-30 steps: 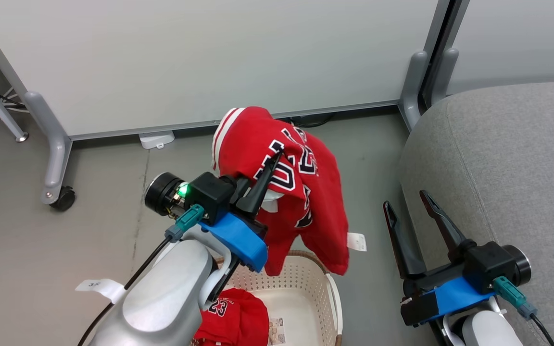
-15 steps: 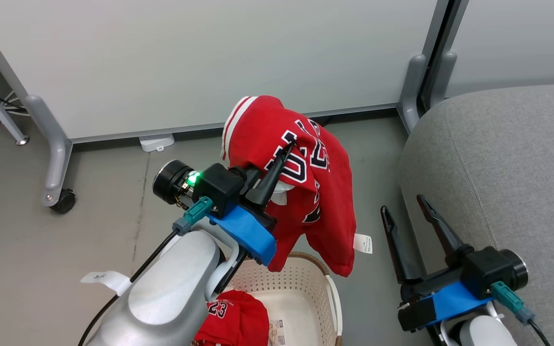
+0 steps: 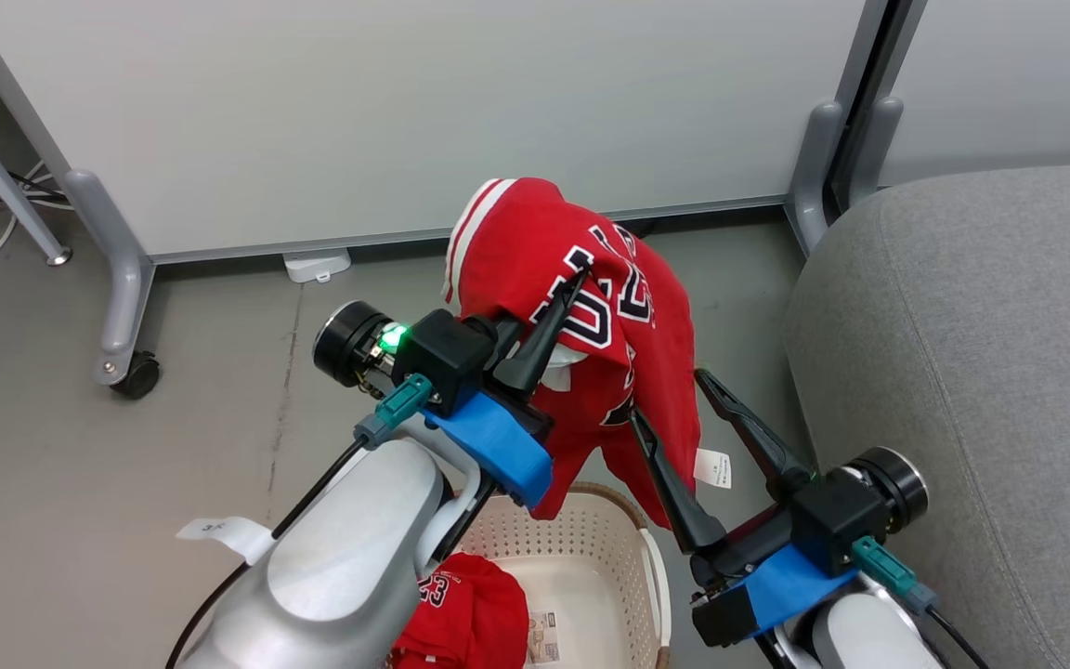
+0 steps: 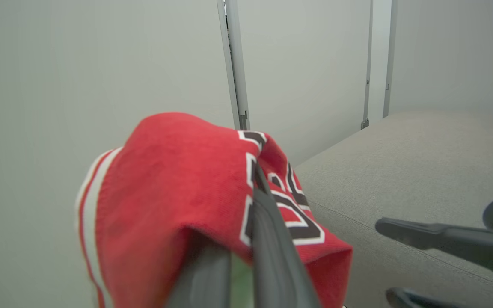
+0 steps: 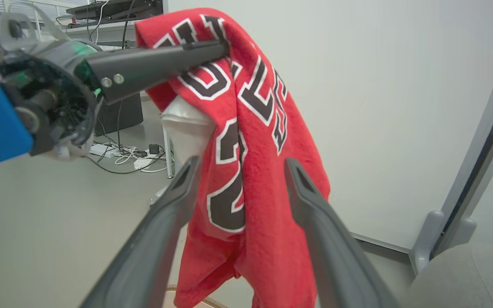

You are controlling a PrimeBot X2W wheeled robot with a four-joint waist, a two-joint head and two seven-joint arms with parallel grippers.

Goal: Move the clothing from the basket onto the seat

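red lettered garment (image 3: 591,307) hangs over the basket (image 3: 651,557), pinched by the left gripper (image 3: 581,274); the right gripper (image 3: 670,398) straddles it, fingers spread. the "23" garment (image 3: 470,613) lies in the basket; what shows of the seat (image 3: 1009,372) holds neither yet.

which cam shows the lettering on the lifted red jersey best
The right wrist view: the lifted jersey hangs facing that camera, letters spread out, with the open right tool reaching either side of it. The head view sees it from above, letters folded over the left tool. The left wrist view catches its bunched top.
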